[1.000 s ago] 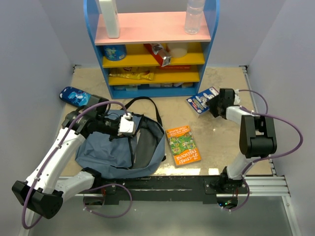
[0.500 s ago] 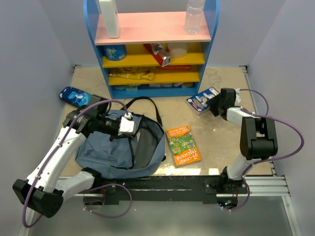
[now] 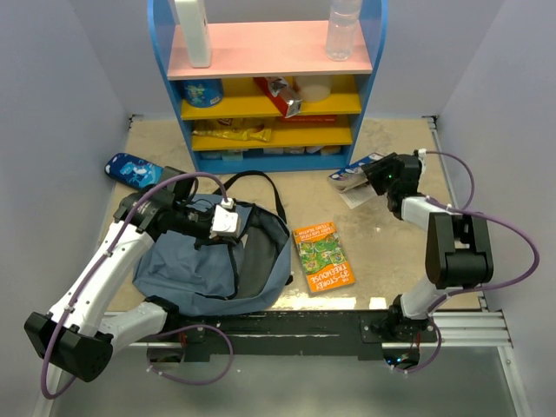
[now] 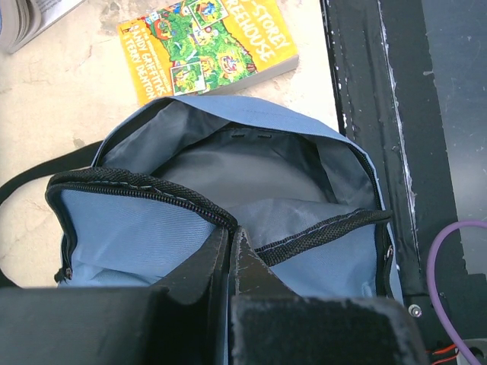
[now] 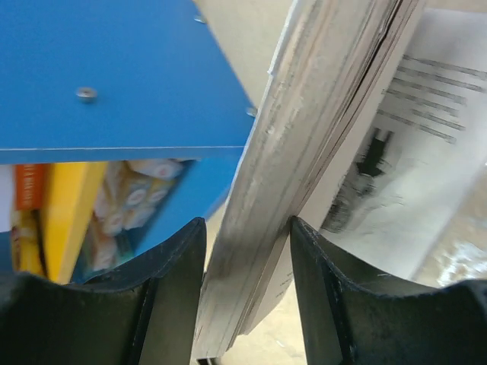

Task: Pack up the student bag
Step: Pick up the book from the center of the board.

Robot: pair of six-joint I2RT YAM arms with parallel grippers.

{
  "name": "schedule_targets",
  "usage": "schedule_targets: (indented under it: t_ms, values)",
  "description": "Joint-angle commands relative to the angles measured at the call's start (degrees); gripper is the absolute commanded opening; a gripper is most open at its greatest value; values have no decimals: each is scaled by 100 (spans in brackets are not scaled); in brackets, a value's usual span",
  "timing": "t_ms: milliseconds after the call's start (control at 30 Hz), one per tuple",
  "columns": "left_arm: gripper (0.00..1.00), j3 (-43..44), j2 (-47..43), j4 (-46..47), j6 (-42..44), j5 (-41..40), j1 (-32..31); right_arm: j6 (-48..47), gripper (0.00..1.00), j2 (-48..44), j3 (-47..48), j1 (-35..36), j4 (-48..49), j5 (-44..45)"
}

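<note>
Left gripper point(image 4: 230, 237), reaching over counter's point(image 3: 391, 252) near-left: jaws pinch student bag point(image 3: 187, 265) rim | right gripper point(image 5: 245, 232), extended far-right: jaws clamp tilted booklet point(image 5: 304, 114)

A blue shelf point(image 3: 269, 162) stood at the table's point(image 3: 391, 252) far edge, a clear bottle point(image 3: 343, 30) and a white container point(image 3: 193, 33) on its pink top. An orange book point(image 3: 322, 256) lay mid-table; a blue pouch point(image 3: 131, 169) lay far left.

The slate-blue student bag point(image 3: 187, 265) is lying flat on the near-left surface point(image 3: 391, 252), its zippered main compartment gaping open, grey lining showing, black strap looping away.
</note>
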Motion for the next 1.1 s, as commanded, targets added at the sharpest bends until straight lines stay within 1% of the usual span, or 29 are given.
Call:
schedule_targets:
  t_ms: [0,67,267,300,367,467,633,733,767,833,867,933,967,1000,1067]
  values:
    - [0,-82,20,-103,186,163,38,-152,51,-137,372,111,624,-389]
    - [0,-82,29,-85,177,181,38,-92,51,109,434,102,317,-398]
    - [0,-99,11,-76,159,172,38,58,50,602,364,102,-18,-574]
    - [0,-108,11,-85,168,164,38,32,50,628,382,111,-71,-583]
    - [0,-125,-6,-85,177,137,38,-116,51,672,478,111,-578,-548]
    - [0,-134,-6,-85,177,128,38,-292,51,524,540,111,-1054,-513]
    - [0,-161,11,-50,168,225,38,-364,51,400,478,102,-1153,-583]
    - [0,-126,20,-76,160,234,38,-285,45,514,575,111,-1153,-749]
    - [0,-117,12,-85,159,225,38,-250,38,488,575,120,-1118,-793]
    - [0,-125,-23,-85,159,181,37,-249,32,357,619,120,-1161,-838]
    - [0,-134,-24,-85,159,181,38,-301,25,304,645,128,-1266,-838]
    - [0,-143,-33,-41,133,181,38,-372,19,76,689,129,-1407,-803]
    - [0,-143,-32,-32,98,190,38,-451,12,-12,681,129,-1486,-811]
    - [0,-117,-6,-24,89,199,38,-486,7,-91,672,129,-1539,-803]
    - [0,-82,11,-6,72,207,38,-539,0,-363,611,129,-1583,-820]
